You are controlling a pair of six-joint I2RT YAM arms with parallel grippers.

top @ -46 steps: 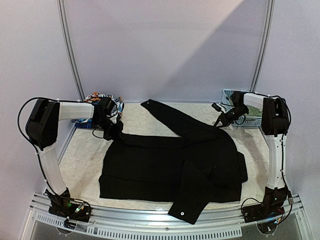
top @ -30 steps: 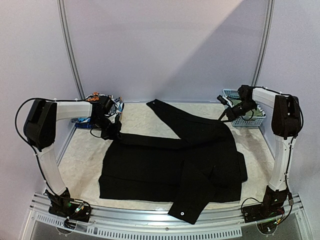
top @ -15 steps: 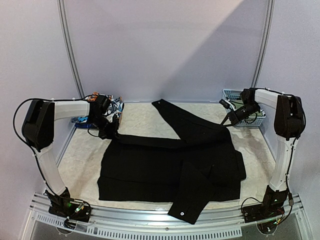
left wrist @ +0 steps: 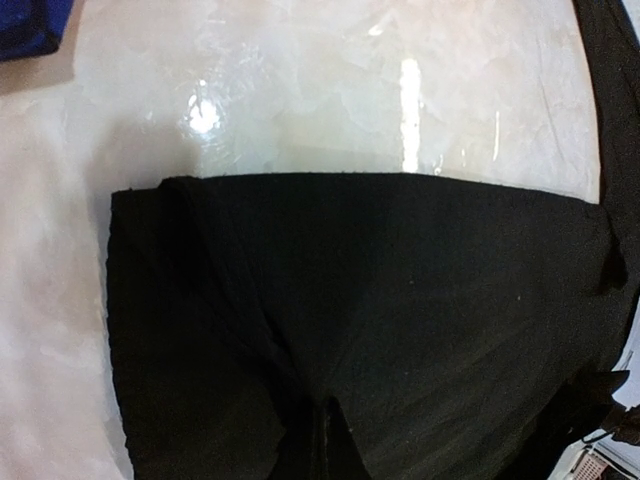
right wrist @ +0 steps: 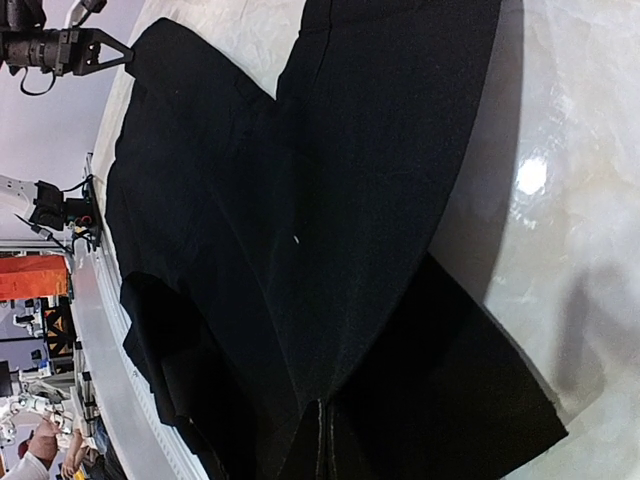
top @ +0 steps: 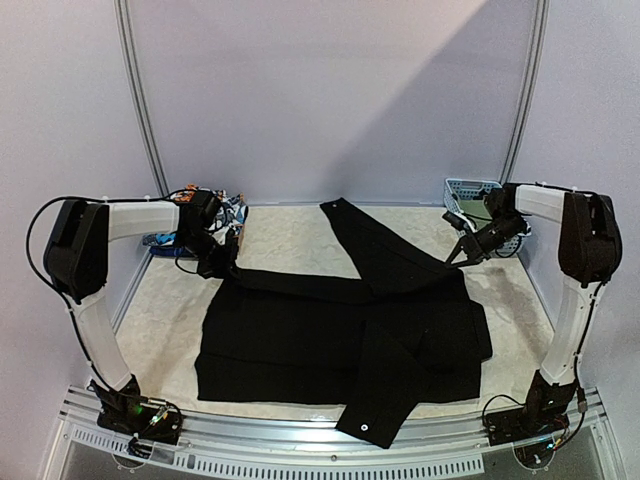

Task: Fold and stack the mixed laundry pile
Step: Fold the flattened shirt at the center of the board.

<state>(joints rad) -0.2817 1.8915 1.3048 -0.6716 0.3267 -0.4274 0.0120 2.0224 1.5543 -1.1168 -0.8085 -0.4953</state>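
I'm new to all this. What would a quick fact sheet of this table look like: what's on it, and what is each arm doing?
Garment: black long-sleeved top, spread across the table, one sleeve angled toward the far edge
Left gripper: shut on the garment's far left corner
Right gripper: shut on the garment's far right edge
Far left: colourful laundry pile
Far right: light-blue basket
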